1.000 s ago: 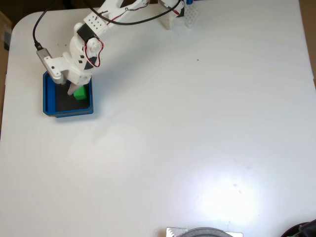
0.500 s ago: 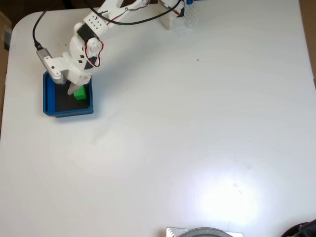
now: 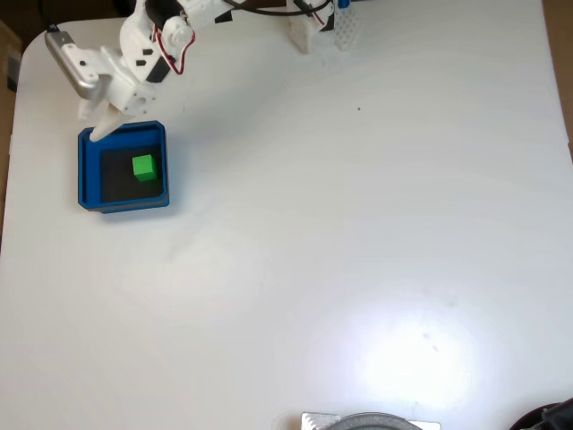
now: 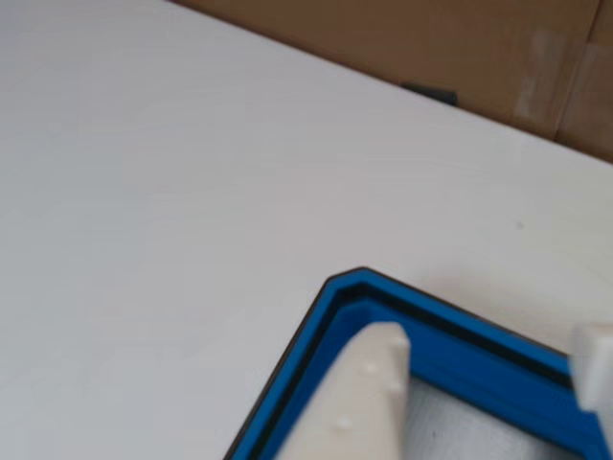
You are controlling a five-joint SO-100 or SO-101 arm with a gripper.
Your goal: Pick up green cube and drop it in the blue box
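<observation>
The green cube (image 3: 143,167) lies on the dark floor of the blue box (image 3: 85,179), near its right wall, free of the arm. My gripper (image 3: 101,128) hangs over the box's top-left corner in the fixed view, lifted above the rim. In the other view its two white fingers (image 4: 369,383) stand apart with nothing between them, so the gripper (image 4: 488,337) is open above a corner of the blue box (image 4: 330,311). The cube is out of that view.
The arm's white base (image 3: 309,31) and a black cable (image 3: 67,54) sit at the table's top edge. A grey round object (image 3: 372,421) pokes in at the bottom edge. Brown cardboard (image 4: 431,38) stands beyond the table's far edge.
The gripper has left the green cube and risen up and back toward the box's top-left corner. The cube now rests alone in the box.
</observation>
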